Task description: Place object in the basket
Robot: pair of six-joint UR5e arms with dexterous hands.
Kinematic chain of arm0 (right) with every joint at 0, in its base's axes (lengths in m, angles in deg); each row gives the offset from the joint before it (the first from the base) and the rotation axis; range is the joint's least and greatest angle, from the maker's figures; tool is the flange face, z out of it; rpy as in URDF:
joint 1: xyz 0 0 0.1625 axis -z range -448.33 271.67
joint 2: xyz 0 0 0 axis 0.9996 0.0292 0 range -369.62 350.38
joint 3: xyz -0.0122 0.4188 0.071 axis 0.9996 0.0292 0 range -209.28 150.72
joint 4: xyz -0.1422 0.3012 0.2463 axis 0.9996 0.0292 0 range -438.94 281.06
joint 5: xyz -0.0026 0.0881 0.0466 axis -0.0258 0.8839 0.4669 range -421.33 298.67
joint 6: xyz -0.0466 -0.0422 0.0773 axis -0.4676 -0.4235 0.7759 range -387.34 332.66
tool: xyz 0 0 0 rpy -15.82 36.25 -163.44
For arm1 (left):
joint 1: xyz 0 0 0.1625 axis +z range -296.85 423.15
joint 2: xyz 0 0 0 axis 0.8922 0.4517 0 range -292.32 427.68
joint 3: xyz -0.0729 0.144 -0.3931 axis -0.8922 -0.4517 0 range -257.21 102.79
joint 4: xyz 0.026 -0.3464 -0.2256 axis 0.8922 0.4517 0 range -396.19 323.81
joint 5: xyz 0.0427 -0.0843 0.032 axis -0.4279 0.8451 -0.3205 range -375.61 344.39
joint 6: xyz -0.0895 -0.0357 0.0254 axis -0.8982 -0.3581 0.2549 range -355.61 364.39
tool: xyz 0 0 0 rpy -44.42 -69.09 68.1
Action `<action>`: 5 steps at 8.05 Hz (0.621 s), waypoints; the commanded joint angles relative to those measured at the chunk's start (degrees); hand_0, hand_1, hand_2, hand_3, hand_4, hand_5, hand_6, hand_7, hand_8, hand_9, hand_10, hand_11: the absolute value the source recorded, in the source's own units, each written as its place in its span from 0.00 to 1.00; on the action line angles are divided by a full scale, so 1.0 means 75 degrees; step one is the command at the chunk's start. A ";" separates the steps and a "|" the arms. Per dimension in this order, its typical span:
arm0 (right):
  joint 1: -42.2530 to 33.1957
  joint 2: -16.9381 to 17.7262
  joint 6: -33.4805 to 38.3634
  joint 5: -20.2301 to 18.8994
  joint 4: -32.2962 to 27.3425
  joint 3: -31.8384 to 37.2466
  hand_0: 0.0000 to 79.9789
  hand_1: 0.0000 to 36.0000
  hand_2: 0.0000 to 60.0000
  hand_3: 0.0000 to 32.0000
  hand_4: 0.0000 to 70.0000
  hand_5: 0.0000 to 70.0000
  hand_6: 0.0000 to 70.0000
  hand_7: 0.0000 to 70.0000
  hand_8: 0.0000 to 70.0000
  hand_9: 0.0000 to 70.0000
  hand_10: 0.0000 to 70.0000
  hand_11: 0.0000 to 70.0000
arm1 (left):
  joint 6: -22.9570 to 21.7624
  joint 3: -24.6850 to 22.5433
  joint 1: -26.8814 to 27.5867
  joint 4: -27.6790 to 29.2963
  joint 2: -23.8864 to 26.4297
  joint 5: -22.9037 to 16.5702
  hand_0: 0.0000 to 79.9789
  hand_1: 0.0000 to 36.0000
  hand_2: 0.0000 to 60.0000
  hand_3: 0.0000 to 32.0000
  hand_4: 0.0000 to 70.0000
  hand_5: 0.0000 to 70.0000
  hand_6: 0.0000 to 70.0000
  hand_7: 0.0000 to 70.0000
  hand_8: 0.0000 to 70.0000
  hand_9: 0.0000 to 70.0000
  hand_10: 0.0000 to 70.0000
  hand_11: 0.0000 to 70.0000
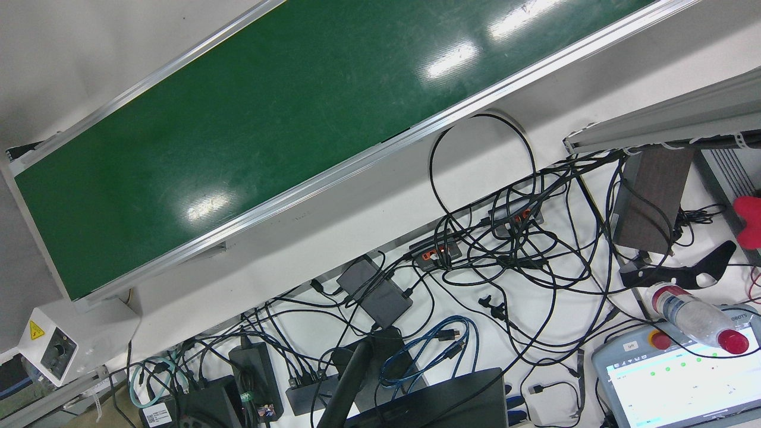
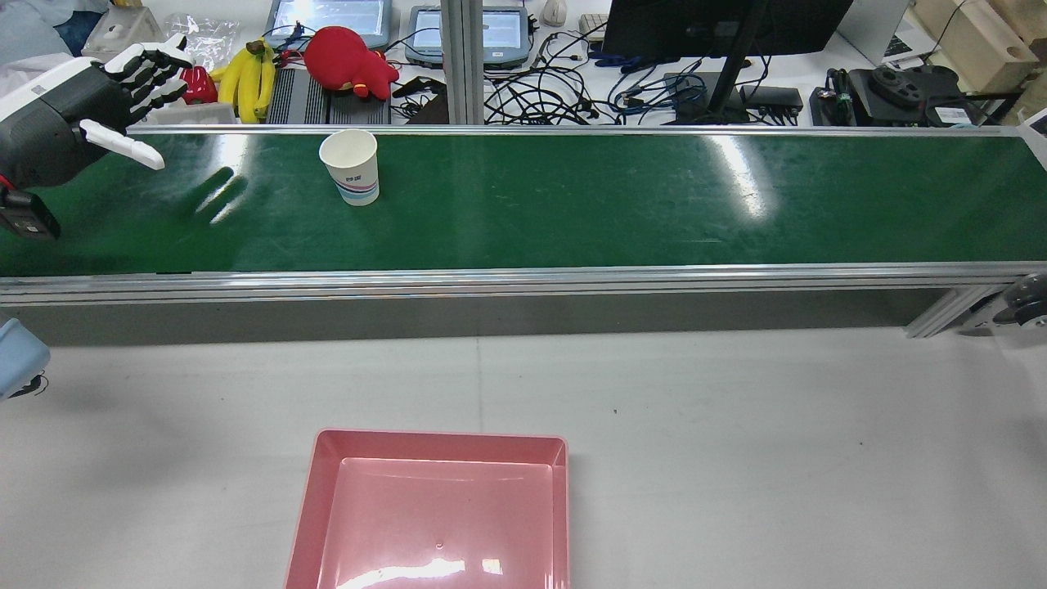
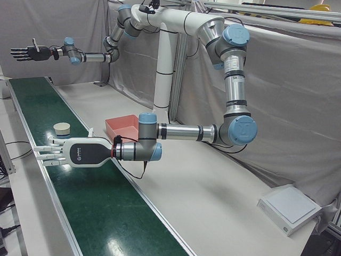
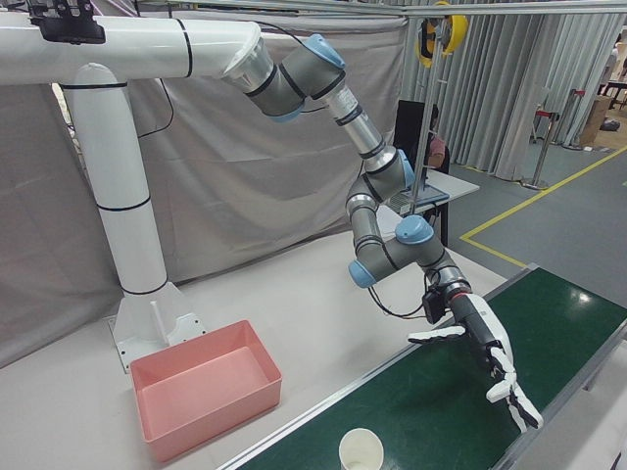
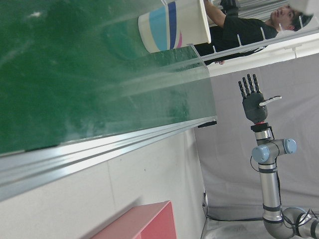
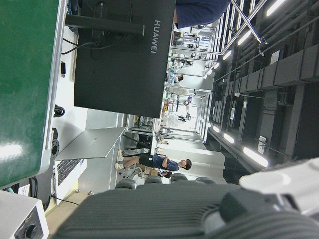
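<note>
Approaching stage: paper cup (image 2: 350, 167) is standing upright on the green belt (image 2: 572, 196), upper left of the rear view, ungrasped. Left hand (image 2: 123, 90) is being held spread, empty, well apart at frame's left edge. Right hand (image 3: 26, 53) is also spread, empty. Next move, judged: fingers being closed round the cup, then carried to the pink basket (image 2: 311, 491) on the bench (image 2: 736, 450).

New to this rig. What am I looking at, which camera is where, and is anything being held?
Two robot arms on one white pedestal, each ending in a many-fingered hand. The rear view looks from behind the arms: the left hand hovers open over the green conveyor belt, short of an upright paper cup standing on it. The pink basket sits empty on the grey table nearer the robot. The two corner views show the whole station; one shows the right hand stretched out open in the air, far down the belt. The front view shows only belt and desk cables. Each hand also carries a camera whose picture lies sideways. Nothing is held.
</note>
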 commanded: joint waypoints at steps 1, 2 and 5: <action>0.0000 0.0000 -0.0001 0.0000 0.0000 0.0000 0.00 0.00 0.00 0.00 0.00 0.00 0.00 0.00 0.00 0.00 0.00 0.00 | 0.0146 -0.0038 0.0082 -0.0041 -0.0019 -0.0018 0.69 0.34 0.00 0.16 0.00 0.60 0.02 0.01 0.00 0.00 0.05 0.10; 0.0000 0.0000 0.0011 0.0000 0.0000 0.0000 0.00 0.00 0.00 0.00 0.00 0.00 0.00 0.00 0.00 0.00 0.00 0.00 | 0.0170 -0.0050 0.0106 -0.0041 -0.0019 -0.0018 0.69 0.34 0.00 0.16 0.00 0.60 0.02 0.01 0.00 0.00 0.05 0.10; 0.0000 0.0000 -0.0001 0.0000 0.0000 0.0000 0.00 0.00 0.00 0.00 0.00 0.00 0.00 0.00 0.00 0.00 0.00 0.00 | 0.0345 -0.0027 0.0317 -0.0053 -0.0019 -0.0007 0.69 0.34 0.00 0.16 0.00 0.60 0.02 0.01 0.00 0.00 0.05 0.10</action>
